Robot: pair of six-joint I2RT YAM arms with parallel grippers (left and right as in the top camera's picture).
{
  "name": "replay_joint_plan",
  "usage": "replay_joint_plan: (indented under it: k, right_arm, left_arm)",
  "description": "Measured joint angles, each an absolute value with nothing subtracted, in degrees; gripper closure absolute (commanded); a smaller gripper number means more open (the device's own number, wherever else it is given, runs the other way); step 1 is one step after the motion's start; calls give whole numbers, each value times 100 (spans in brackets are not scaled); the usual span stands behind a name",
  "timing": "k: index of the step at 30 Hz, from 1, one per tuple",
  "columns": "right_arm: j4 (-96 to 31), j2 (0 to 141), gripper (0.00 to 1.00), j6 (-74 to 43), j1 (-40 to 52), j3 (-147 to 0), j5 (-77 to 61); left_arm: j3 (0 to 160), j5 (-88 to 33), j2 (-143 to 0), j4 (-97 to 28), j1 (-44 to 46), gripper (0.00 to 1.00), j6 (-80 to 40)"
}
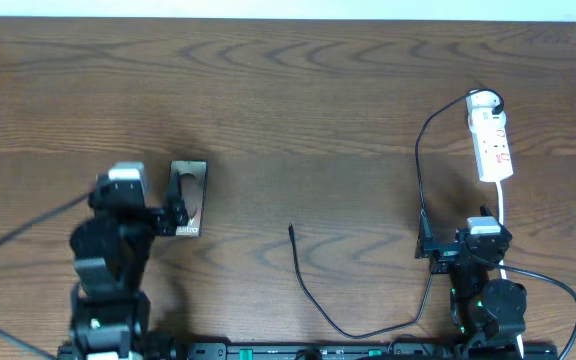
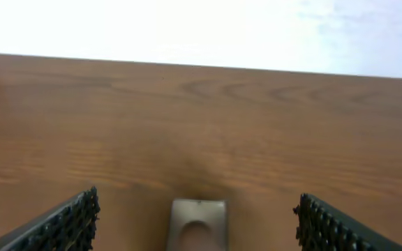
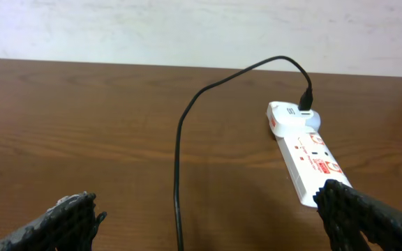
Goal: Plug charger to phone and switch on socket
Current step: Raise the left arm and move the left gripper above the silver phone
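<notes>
The phone (image 1: 190, 190) lies flat at the left, its white label strip at the near end. In the left wrist view its far end (image 2: 198, 226) shows low between my fingers. My left gripper (image 1: 175, 217) (image 2: 197, 208) is open by the phone's near end and holds nothing. The charger cable (image 1: 308, 290) runs from the far end of the socket strip (image 1: 491, 140), loops past my right gripper and ends in a free plug tip (image 1: 292, 231) at mid-table. My right gripper (image 1: 434, 245) (image 3: 208, 223) is open over the cable (image 3: 178, 174), with the socket strip (image 3: 306, 157) ahead on the right.
The strip's white cord (image 1: 504, 205) runs back toward the right arm's base. The arm bases stand along the table's near edge. A pale wall (image 3: 187, 28) lies beyond the far edge of the wooden table (image 1: 298, 90).
</notes>
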State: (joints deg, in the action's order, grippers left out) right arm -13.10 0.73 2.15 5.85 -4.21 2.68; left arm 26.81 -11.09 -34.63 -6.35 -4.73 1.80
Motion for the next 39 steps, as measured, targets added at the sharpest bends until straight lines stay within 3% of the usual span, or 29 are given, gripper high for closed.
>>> replay_joint_plan:
  k: [24,36,39]
  right_arm:
    - [-1302,75,1,215,585,-416,250]
    - [-1302,75,1,215,585,-416,250]
    - [-1302,73,1,215,585,-416,250]
  left_arm:
    - [8355,-1173,-8001,-5815,-473,12,342]
    - [8497,-1017,-8888,-6108,-473,12,351]
    - [8499,-1017,-8888,-6104,-473,44,355]
